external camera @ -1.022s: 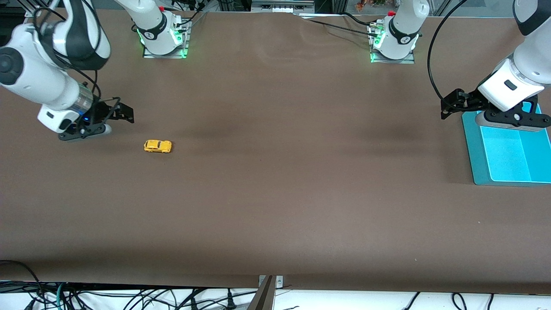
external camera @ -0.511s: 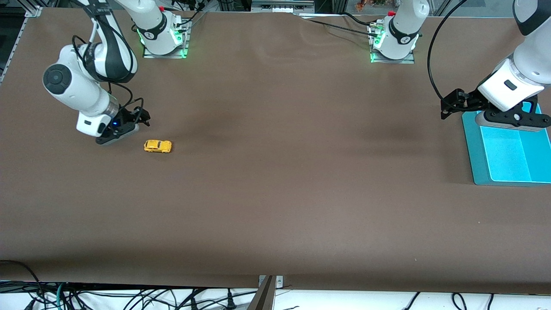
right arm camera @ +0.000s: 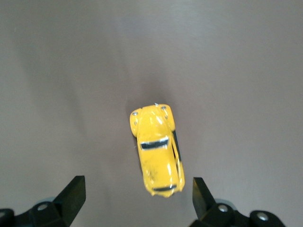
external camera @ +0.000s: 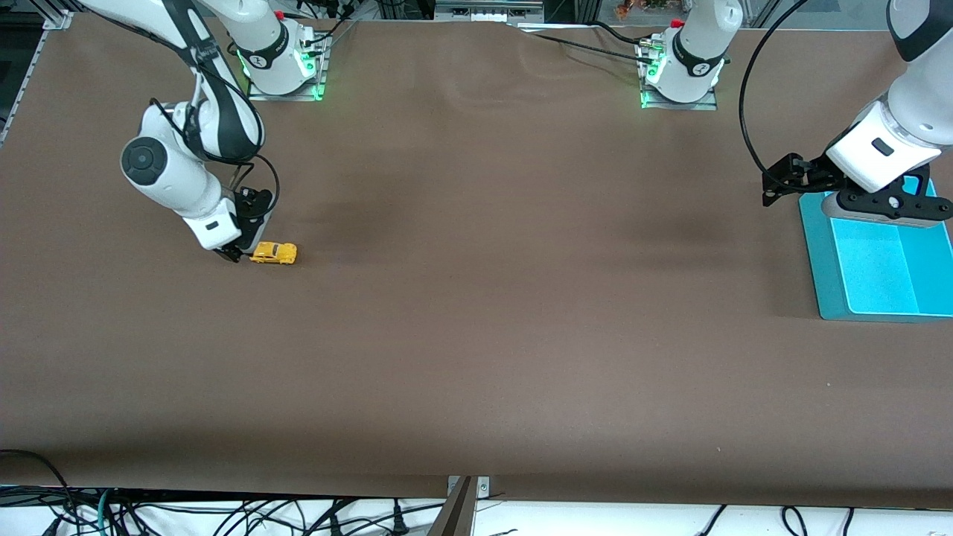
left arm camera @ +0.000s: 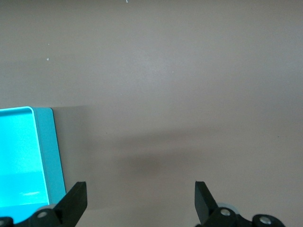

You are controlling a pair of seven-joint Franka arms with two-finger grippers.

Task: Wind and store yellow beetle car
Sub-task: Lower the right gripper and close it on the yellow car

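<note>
The yellow beetle car (external camera: 273, 253) stands on its wheels on the brown table toward the right arm's end. My right gripper (external camera: 240, 251) is low right beside the car's end that faces the right arm's end of the table, open and empty. In the right wrist view the car (right arm camera: 156, 149) lies just ahead of the open fingers (right arm camera: 73, 194), lengthwise between them, untouched. My left gripper (external camera: 776, 181) is open and empty, waiting above the table beside the bin; its wrist view shows bare table between its fingertips (left arm camera: 75, 201).
A turquoise bin (external camera: 882, 264) sits at the left arm's end of the table, partly under the left arm; its corner shows in the left wrist view (left arm camera: 45, 151). The arm bases (external camera: 281, 56) stand along the table's top edge.
My right arm has swung in toward the car and dropped down; its gripper has turned to point down right beside the car. The car and the left arm have not moved.
</note>
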